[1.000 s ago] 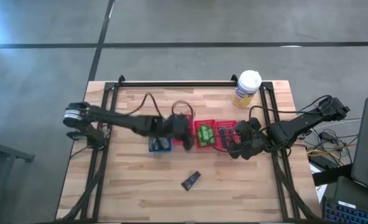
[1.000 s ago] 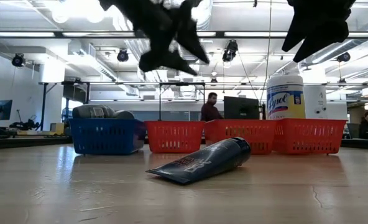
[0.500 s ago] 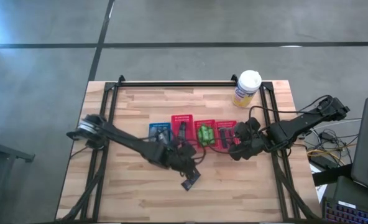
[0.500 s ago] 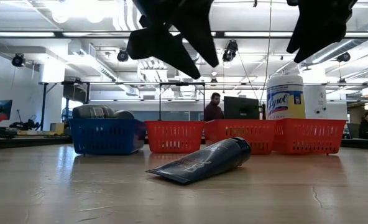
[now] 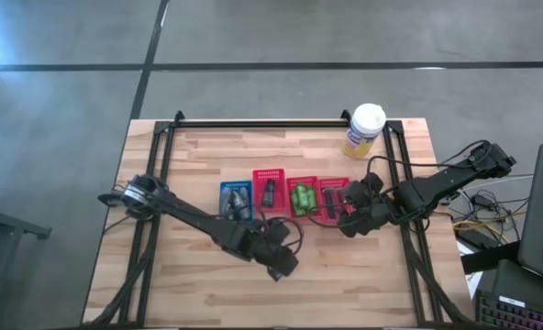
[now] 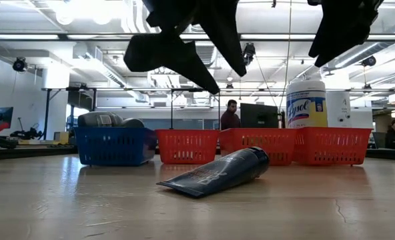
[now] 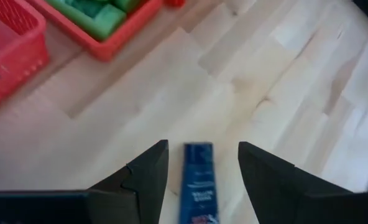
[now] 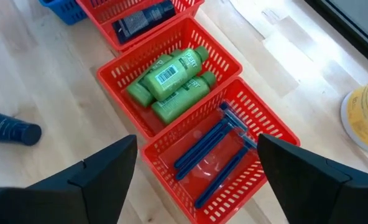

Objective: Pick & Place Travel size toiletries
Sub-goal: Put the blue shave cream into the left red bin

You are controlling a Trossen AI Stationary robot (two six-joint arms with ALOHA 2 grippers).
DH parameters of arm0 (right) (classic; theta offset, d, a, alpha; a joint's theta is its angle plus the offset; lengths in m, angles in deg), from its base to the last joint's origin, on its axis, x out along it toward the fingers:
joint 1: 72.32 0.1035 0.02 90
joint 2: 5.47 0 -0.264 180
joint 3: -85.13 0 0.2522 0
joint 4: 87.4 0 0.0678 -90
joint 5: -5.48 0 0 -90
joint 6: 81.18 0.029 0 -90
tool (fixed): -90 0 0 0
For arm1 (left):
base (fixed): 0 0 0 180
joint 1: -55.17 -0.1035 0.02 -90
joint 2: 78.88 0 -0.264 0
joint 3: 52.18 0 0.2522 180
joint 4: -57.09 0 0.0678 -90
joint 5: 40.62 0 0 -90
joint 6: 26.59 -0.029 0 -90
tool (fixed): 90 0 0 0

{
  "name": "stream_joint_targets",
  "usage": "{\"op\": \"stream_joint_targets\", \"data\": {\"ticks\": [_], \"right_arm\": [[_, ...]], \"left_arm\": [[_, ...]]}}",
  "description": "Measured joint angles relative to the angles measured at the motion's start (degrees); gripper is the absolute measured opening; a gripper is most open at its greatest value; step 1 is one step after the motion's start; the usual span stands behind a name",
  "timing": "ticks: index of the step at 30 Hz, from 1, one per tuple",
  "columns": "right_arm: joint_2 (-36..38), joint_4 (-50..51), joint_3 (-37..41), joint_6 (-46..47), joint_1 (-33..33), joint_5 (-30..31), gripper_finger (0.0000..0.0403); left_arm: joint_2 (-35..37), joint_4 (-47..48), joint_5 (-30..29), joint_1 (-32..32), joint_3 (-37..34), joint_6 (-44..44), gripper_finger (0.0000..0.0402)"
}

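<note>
Your left gripper [image 7: 199, 165]: fingers spread, poised above the dark blue tube [image 7: 197, 180] lying flat on the wooden surface [image 5: 189, 284], not touching it. Your right gripper [image 8: 196, 163]: fingers spread, holding nothing, hovering over the rightmost red tray [image 8: 246, 140], which contains 3 blue razors [image 8: 218, 152]. Adjacent red tray [image 8: 119, 74]: 3 green bottles [image 8: 168, 78]. Next red tray [image 5: 269, 192]: 1 dark tube [image 8: 140, 20]. Blue tray [image 6: 114, 145]: grey bottles [image 6: 107, 119]. Yellow-labelled jar [image 5: 364, 129]: upright at the surface's far edge.
</note>
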Motion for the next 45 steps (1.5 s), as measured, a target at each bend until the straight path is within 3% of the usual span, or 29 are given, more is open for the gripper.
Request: {"op": "stream_joint_targets", "data": {"ticks": [12,20,29,34,45], "right_arm": [[0.0,0.0,0.0,-0.2,0.0,-1.5,0.0354],[0.0,2.2,0.0,-0.3,0.0,-3.2,0.0336],[0.0,7.0,0.0,1.2,0.0,-5.3,0.0349],[0.0,7.5,0.0,1.2,0.0,-5.3,0.0359],[0.0,7.8,0.0,0.8,0.0,-5.4,0.0337]], "left_arm": [[-0.1,-3.3,0.7,1.0,-0.1,3.5,0.0280],[-4.7,-2.3,4.8,0.3,3.3,7.2,0.0281],[-16.3,19.3,5.0,-0.2,19.9,4.0,0.0281],[-20.5,21.4,5.7,-0.2,26.5,0.4,0.0282],[-24.5,22.2,9.8,-1.3,27.8,-2.2,0.0281]]}}
